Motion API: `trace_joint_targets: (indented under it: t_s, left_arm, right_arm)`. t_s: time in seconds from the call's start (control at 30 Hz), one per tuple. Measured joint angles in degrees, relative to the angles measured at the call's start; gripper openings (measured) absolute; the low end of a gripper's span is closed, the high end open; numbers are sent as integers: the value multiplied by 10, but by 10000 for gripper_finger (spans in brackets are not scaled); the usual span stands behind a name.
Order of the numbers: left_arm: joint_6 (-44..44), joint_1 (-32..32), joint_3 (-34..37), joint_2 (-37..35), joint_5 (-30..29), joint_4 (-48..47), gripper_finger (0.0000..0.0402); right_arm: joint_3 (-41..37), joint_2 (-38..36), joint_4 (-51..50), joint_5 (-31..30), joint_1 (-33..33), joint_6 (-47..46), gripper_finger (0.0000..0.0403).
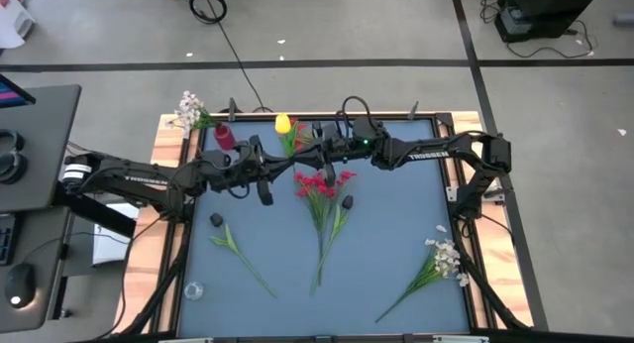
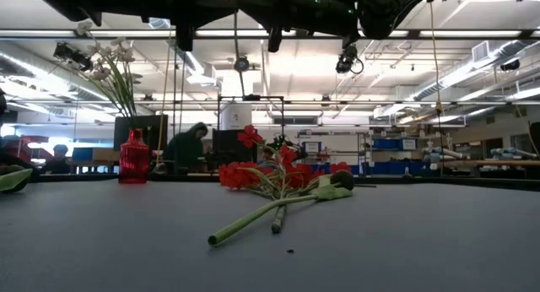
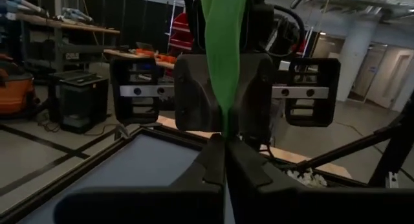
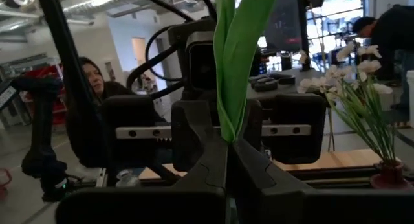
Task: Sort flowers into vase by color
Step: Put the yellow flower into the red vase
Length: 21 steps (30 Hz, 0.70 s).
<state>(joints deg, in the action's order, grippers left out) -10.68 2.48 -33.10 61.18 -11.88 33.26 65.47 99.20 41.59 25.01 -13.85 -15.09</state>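
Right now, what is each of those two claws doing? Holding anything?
Left gripper: closed on the yellow flower's green stem.
Right gripper: closed on the same stem, facing the left one above the table.

Blue-grey bench (image 1: pixel 396 224) with wooden border. Black desk (image 1: pixel 40 145) beside its left edge, carrying headphones (image 1: pixel 10 155). Grey floor crossed by black tape lines (image 1: pixel 297 62); coiled black cable (image 1: pixel 208 4). Seated person (image 2: pixel 187 144) in the room behind.

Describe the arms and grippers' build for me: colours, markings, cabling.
Both arms are black, jointed links with white lettering along the forearms. The left gripper and right gripper each have two dark wedge-shaped fingers on a black carriage with a pale slide rail. Black cables loop over the right arm's wrist, where a green light shows.
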Motion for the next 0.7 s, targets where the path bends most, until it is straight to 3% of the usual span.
trace_joint_targets:
  t_s: [0.17,0.33,0.47,0.7]
  left_arm:
    - [28,0,0,-6,-50,-15,3]
    - [47,0,0,-17,-148,-36,2]
    - [75,14,0,-33,-209,-55,1]
    - [101,112,0,-100,-220,-98,1]
  right_arm:
    - [0,-2,8,-41,-8,-44,67]
    - [0,-22,53,-76,-32,-69,112]
    - [1,-44,55,-65,-55,-77,120]
    - [1,-52,42,-11,-77,-82,117]
